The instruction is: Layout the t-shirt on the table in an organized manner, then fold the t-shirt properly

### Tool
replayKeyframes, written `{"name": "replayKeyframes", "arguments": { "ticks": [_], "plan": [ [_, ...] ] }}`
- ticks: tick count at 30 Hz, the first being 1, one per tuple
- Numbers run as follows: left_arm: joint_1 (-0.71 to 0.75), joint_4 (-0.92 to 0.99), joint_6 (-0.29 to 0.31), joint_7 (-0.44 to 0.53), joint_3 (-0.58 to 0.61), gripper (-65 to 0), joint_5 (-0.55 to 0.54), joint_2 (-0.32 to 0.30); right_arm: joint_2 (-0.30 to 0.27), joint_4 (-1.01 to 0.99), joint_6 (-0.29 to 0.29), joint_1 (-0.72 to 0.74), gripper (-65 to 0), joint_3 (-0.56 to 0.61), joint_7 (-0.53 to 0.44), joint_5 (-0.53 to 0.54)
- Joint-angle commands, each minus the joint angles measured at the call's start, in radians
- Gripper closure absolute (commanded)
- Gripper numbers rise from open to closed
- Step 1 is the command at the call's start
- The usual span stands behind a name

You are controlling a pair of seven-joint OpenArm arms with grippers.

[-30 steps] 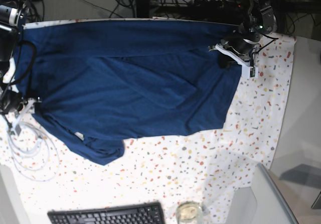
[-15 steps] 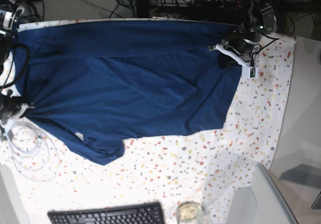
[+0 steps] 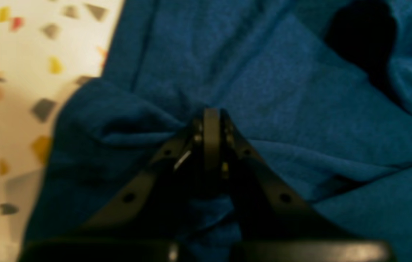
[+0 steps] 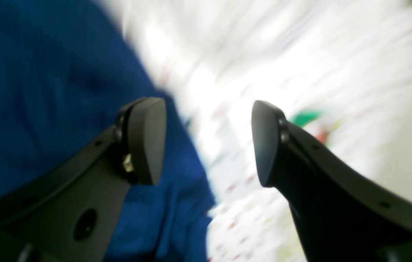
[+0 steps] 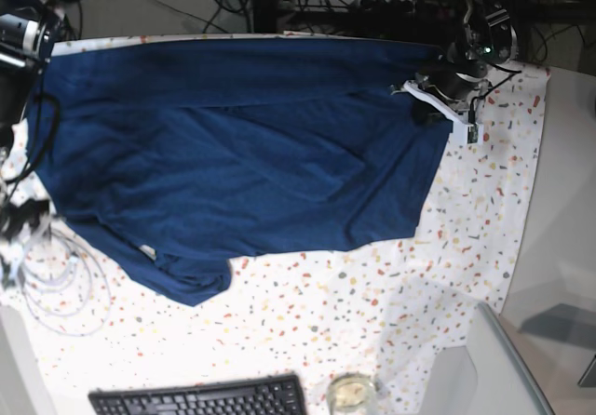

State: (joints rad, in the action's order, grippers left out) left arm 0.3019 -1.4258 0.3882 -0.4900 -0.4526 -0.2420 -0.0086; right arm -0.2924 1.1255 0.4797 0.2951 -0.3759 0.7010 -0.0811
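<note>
the speckled table (image 5: 447, 275) fills the base view, and the navy t-shirt (image 5: 233, 145) lies spread across its upper half, one bunched end trailing toward the lower left corner of the cloth. at the shirt's right edge the left gripper (image 3: 211, 120) reaches down from the top right, its jaws pressed together on a pinched ridge of the t-shirt, with folds radiating from the tips. at the far left edge the right gripper (image 4: 207, 142) hangs with its fingers apart and nothing between them, blue fabric under one finger and blurred white cloth under the other. compared with a second ago, the right arm has drawn back toward the left border and let go of the shirt's edge there; the left arm has barely shifted. white cables (image 5: 60, 280) coil at the table's left, a black keyboard (image 5: 200, 399) and a small glass jar (image 5: 351, 393) sit along its near edge, and dark wiring crowds the floor beyond.
</note>
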Motion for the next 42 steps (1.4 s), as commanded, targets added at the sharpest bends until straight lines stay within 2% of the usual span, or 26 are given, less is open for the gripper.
{"name": "replayKeyframes", "arguments": {
  "ticks": [1,3,4,6,8,12,17,26,27,29,32,35,37,40,42],
  "plan": [
    [-0.005,-0.027,-0.002,0.017,-0.002,0.0,-0.012,-0.006,0.015,0.026,0.049,0.040,-35.9,0.002,-0.016,0.016],
    [-0.008,-0.031,-0.002,0.015,-0.002,0.0,-0.012,-0.006,0.034,-0.012,0.087,0.109,-35.9,0.039,-0.022,0.013],
    [-0.011,-0.031,-0.002,0.015,-0.002,0.0,-0.012,-0.006,0.035,-0.077,0.081,0.145,-35.9,0.073,-0.025,0.013],
    [-0.010,-0.054,-0.002,0.015,-0.002,0.0,-0.013,-0.004,0.038,-0.227,0.044,0.237,-35.9,0.125,-0.054,0.013],
    [-0.005,-0.091,-0.002,-0.002,-0.002,0.0,-0.013,-0.001,0.038,-0.402,0.000,0.301,-35.9,0.167,-0.143,0.013],
    [0.006,-0.160,-0.001,-0.066,-0.004,0.0,-0.015,-0.003,0.035,-0.654,-0.029,0.388,-35.9,0.216,-0.303,0.013],
    [0.046,-0.247,0.001,-0.068,-0.002,0.0,-0.015,-0.001,0.034,-0.789,-0.078,0.418,-35.9,0.219,-0.373,0.016],
    [0.089,-0.258,0.001,-0.068,-0.002,0.0,-0.015,-0.004,0.040,-0.793,-0.086,0.364,-33.9,0.217,-0.439,0.016],
    [0.090,-0.258,0.001,-0.068,-0.004,0.0,-0.015,-0.004,0.040,-0.792,-0.086,0.361,-31.4,0.217,-0.439,0.016],
    [0.095,-0.257,0.001,-0.068,-0.004,0.0,-0.015,-0.004,0.037,-0.792,-0.086,0.359,-21.5,0.219,-0.439,0.016],
    [0.098,-0.261,0.001,-0.068,-0.004,0.0,-0.015,-0.003,0.035,-0.786,-0.085,0.359,0.0,0.217,-0.441,0.017],
    [0.098,-0.261,0.001,-0.068,-0.004,0.0,-0.015,-0.003,0.035,-0.753,-0.078,0.358,-1.8,0.217,-0.450,0.017],
    [0.098,-0.261,0.001,-0.068,-0.004,0.0,-0.015,-0.003,0.037,-0.691,-0.078,0.330,0.0,0.216,-0.442,0.017],
    [0.099,-0.260,0.001,-0.068,-0.004,0.0,-0.015,-0.003,0.040,-0.490,-0.077,0.250,-0.5,0.214,-0.360,0.019],
    [0.099,-0.260,0.001,-0.068,-0.016,0.0,-0.015,-0.003,0.042,-0.318,-0.075,0.180,-0.5,0.214,-0.300,0.057]
  ]
}}
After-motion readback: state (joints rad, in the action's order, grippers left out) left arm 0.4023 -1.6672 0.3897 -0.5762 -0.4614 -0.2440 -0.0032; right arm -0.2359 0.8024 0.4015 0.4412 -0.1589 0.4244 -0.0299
